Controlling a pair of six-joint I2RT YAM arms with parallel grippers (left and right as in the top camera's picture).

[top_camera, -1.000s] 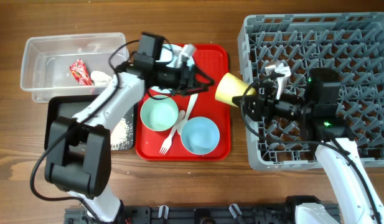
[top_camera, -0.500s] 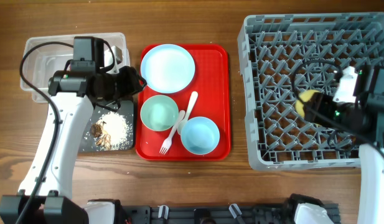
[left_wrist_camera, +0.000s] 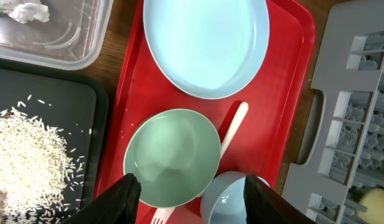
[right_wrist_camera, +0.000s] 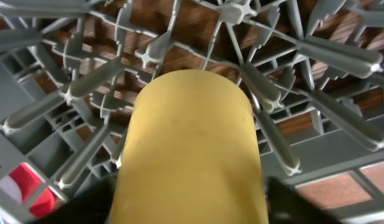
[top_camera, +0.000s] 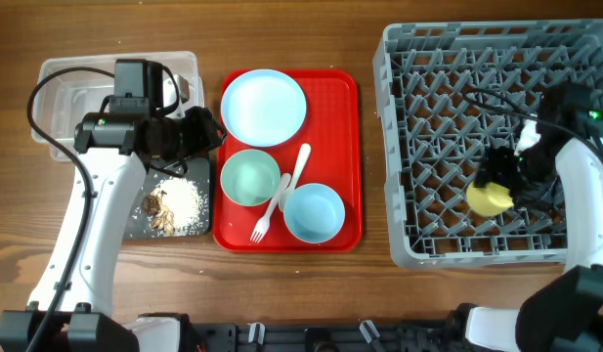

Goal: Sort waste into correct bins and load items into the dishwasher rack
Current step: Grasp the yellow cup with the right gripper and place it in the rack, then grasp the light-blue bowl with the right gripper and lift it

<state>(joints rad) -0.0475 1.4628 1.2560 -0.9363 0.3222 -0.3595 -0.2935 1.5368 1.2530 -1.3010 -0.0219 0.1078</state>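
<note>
you have one pale blue plate (top_camera: pixel 264 107), two bowls (a pale green bowl (top_camera: pixel 250 178) and a pale blue bowl (top_camera: pixel 313 212)), one yellow cup (top_camera: pixel 489 198), one white fork (top_camera: pixel 272 207), one white spoon (top_camera: pixel 295 174), one red serving tray (top_camera: pixel 335 117), two bins (a clear tub (top_camera: pixel 62 98) and a black tray (left_wrist_camera: pixel 30 81)) and one dishwasher rack (top_camera: pixel 418 88).

The yellow cup (top_camera: pixel 489 198), held a second ago at the left edge of the dishwasher rack (top_camera: pixel 409 147), now sits among the pegs at the rack's near side. It is between the fingers of the right gripper (top_camera: pixel 496 181), which travelled with it. The left gripper (top_camera: pixel 208 132) has pulled left off the red tray (top_camera: pixel 345 147) to just beside its left edge, uncovering the pale blue plate (top_camera: pixel 264 108).
</note>
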